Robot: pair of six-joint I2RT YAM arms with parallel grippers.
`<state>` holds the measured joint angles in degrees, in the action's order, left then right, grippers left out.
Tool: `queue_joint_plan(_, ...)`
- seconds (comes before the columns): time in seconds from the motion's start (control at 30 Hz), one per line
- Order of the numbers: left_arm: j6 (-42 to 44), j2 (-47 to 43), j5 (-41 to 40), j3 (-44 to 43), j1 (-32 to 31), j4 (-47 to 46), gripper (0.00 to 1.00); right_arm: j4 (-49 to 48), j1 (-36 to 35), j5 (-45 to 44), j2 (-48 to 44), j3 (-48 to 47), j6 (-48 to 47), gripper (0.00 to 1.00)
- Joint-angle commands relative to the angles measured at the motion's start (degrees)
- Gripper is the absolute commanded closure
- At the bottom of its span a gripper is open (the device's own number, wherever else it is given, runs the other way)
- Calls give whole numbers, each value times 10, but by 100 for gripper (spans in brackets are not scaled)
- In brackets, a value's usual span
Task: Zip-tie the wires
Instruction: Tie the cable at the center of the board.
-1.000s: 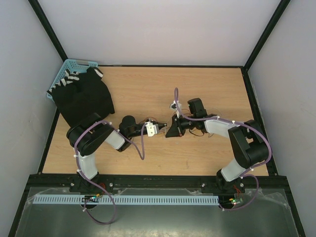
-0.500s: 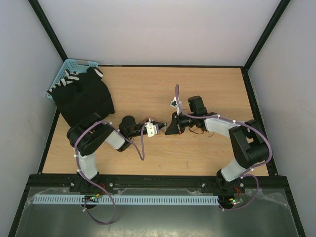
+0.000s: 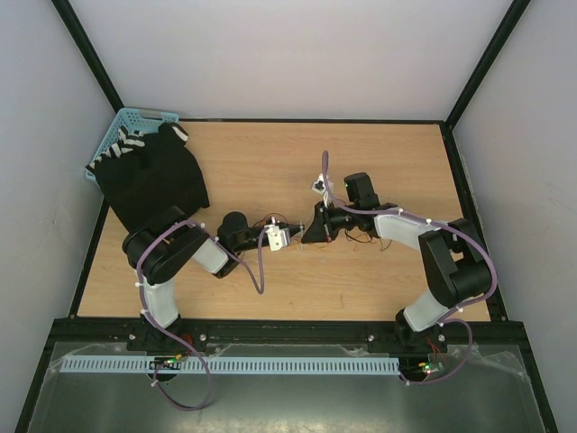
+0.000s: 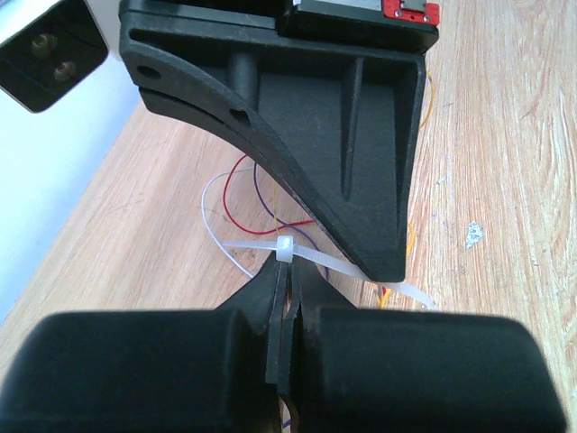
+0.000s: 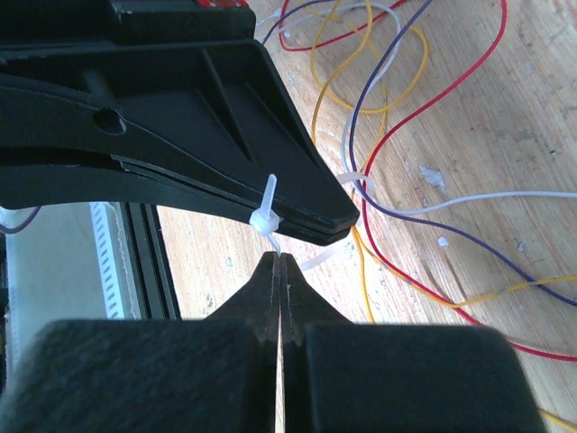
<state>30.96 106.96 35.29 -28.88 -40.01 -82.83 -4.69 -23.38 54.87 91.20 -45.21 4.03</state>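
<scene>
Both end effectors closed on the zip tie, tip to tip.
Your left end effector (image 4: 288, 275) pinches the zip tie (image 4: 285, 249) just under its head. Your right end effector (image 5: 280, 262) nips the strap close beside. Probable reason: one anchors while the other draws the loop tight. The wires (image 5: 389, 135) sprawl on the table (image 3: 270, 162) just beyond the right tips.

No text, label, brand or number is readable in any view; the small red plate (image 4: 410, 9), upper right, shows none.
</scene>
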Motion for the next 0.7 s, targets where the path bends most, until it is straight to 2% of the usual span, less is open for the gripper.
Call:
queue_joint_plan(0.0,9,10,5,5,-5,-20,100,-3,4,1,-6,-25,4,100)
queue_joint_plan(0.67,12,12,5,3,-6,-20,100,-2,11,-19,1,-44,21,100)
